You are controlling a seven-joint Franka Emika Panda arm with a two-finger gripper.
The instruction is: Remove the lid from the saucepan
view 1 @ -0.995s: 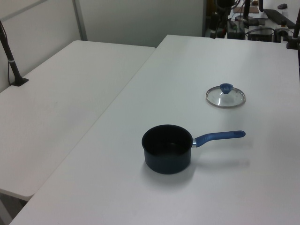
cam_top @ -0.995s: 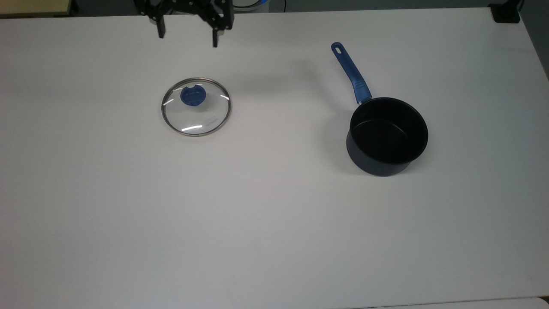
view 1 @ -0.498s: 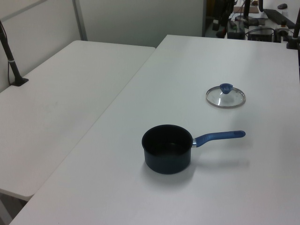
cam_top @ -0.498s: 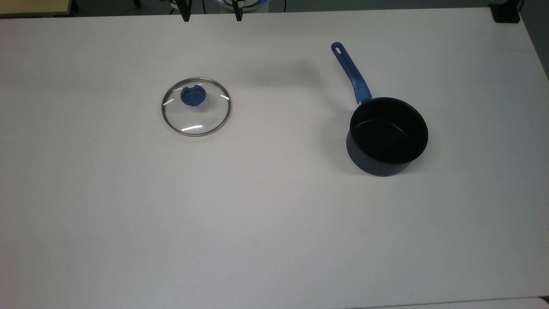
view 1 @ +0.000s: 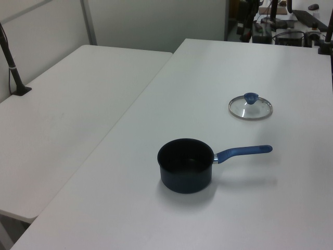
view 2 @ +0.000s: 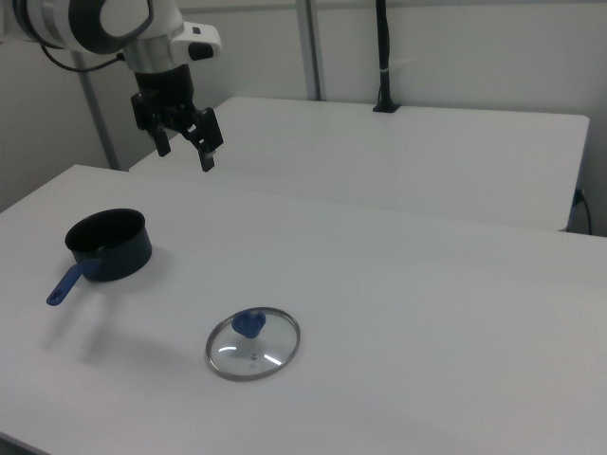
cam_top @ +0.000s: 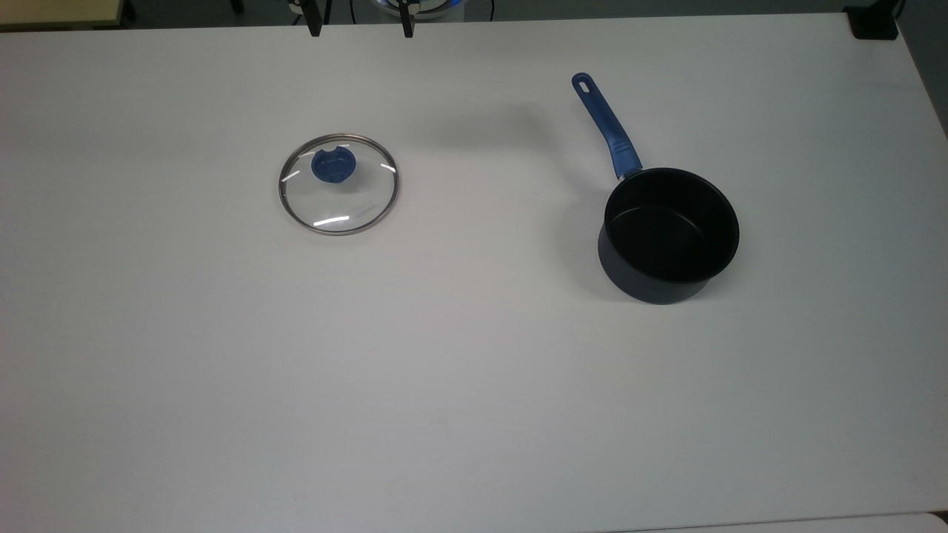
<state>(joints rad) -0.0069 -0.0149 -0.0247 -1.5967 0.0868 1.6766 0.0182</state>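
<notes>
White surface (cam_top: 459, 385) carries both items, well apart. My arm (view 2: 104, 24) hangs high above it in the right view, near the far edge; my jaws (view 2: 185, 152) point down, spread apart, gripping nothing. Pan (cam_top: 670, 233) sits upright and uncovered at the top view's right, black inside, blue handle (cam_top: 607, 129) angled toward the far edge. Lid (cam_top: 339, 183) lies flat on the surface at the top view's left, blue knob (cam_top: 333, 164) up, already off the pan.
</notes>
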